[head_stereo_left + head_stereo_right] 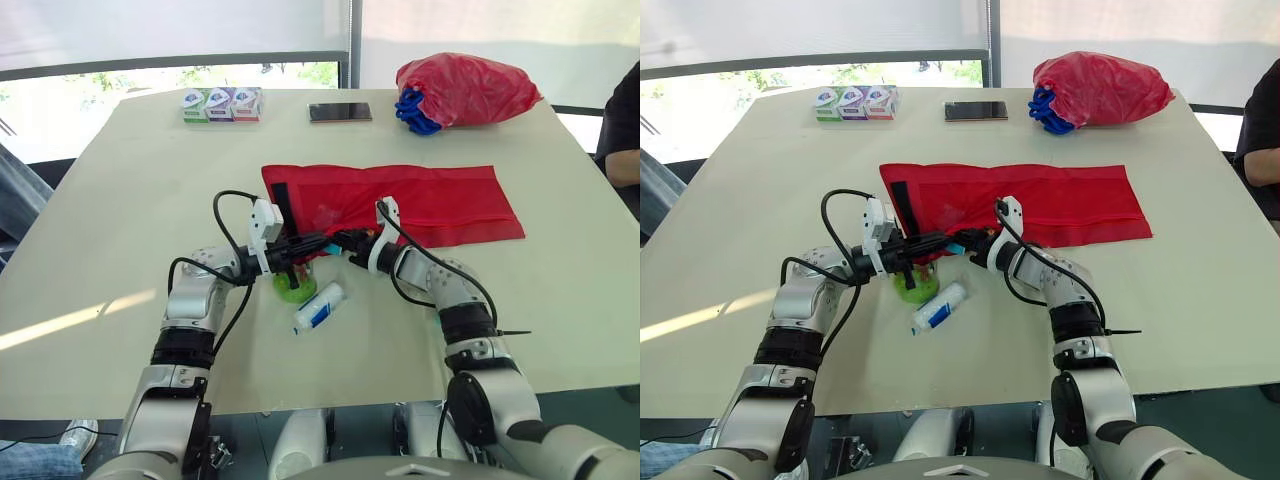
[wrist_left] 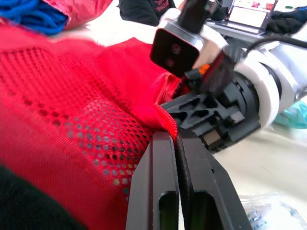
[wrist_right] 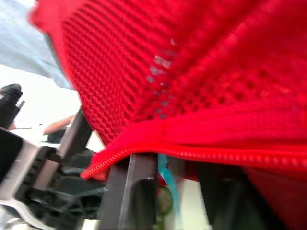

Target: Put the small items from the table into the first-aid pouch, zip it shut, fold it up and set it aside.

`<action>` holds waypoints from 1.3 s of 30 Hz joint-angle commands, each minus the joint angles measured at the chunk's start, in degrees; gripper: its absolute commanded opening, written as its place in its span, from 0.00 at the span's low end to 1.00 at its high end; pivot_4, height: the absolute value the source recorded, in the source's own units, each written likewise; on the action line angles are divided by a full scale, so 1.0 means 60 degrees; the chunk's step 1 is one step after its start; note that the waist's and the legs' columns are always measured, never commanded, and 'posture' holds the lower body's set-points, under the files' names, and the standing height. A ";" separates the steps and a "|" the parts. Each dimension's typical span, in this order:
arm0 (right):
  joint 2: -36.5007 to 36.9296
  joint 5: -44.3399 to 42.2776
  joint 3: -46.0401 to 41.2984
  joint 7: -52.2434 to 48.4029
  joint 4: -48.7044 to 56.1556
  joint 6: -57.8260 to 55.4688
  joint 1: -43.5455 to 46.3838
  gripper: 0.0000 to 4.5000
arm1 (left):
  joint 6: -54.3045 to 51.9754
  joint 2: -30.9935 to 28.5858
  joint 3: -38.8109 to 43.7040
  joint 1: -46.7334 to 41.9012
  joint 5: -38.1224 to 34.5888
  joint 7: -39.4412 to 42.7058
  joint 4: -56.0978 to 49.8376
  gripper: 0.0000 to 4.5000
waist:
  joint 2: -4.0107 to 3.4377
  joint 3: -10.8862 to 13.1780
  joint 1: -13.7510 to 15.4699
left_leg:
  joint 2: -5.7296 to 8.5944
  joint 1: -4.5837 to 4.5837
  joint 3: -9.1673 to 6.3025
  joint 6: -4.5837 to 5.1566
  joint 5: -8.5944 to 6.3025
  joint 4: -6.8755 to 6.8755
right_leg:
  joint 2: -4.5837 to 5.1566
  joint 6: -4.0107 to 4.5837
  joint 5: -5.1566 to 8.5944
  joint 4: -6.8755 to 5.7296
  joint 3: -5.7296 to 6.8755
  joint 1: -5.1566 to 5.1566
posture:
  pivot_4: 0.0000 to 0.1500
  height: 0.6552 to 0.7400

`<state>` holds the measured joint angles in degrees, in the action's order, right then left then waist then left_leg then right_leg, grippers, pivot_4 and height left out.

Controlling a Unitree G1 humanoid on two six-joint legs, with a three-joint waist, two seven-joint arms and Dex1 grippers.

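Note:
The red mesh first-aid pouch [image 1: 430, 200] lies unfolded flat across the middle of the table. My left gripper [image 2: 176, 136] is shut on the pouch's near zipper edge [image 2: 165, 122] at its left end. Facing it a few centimetres away, my right gripper [image 1: 345, 240] is at the same edge; its fingers [image 3: 136, 191] stand apart under the red zipper lip, with a thin teal tab [image 3: 165, 177] hanging between them. A green round item [image 1: 295, 290] sits on the table just below my left gripper. A white tube with a blue label [image 1: 320, 307] lies beside it.
At the table's far edge lie three small packets [image 1: 222, 104] and a black phone [image 1: 340, 112]. A stuffed red bag with blue cord [image 1: 465, 88] sits at the far right. A person's arm [image 1: 625, 140] shows at the right edge.

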<state>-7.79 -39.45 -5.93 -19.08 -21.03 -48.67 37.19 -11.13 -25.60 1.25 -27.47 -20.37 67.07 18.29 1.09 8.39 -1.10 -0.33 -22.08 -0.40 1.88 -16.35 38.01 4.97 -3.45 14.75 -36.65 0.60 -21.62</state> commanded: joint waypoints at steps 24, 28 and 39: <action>0.2520 0.1662 0.2131 -0.1876 0.3406 0.0525 -0.1551 0.17 | -0.0097 0.0182 0.0012 -0.0920 0.0106 -0.0293 0.1656 0.00 | 0.0009 0.0008 0.0042 | 0.0006 -0.0010 -0.0002 0.0001 0.0000 0.0002 | -0.0009 -0.0003 0.0001 0.0011 0.0004 -0.0002 | 1.00 1.00; 0.3147 0.2145 0.2513 -0.2103 0.4401 0.0968 -0.1617 0.03 | -0.0120 0.0181 0.0042 -0.0992 0.0102 -0.0308 0.1740 0.00 | 0.0008 0.0025 0.0043 | 0.0007 -0.0026 -0.0004 0.0001 0.0000 0.0004 | -0.0015 -0.0004 0.0001 0.0012 0.0005 -0.0008 | 1.00 1.00; 0.2926 0.4036 0.4186 -0.1908 0.3742 0.1985 -0.0727 0.03 | -0.0354 0.0141 0.0090 -0.1210 0.0055 -0.0329 0.1639 0.00 | 0.0016 0.0027 0.0037 | 0.0007 -0.0027 -0.0005 0.0000 0.0001 0.0006 | -0.0022 -0.0004 0.0000 0.0013 0.0008 -0.0009 | 1.00 1.00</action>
<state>10.08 -16.82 18.58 -30.80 1.94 -38.68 32.05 -13.34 -24.51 1.43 -33.62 -19.69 64.86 28.87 1.19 8.55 -0.88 -0.28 -22.24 -0.44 1.88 -16.34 38.06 4.85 -3.48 14.75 -36.56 0.67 -21.68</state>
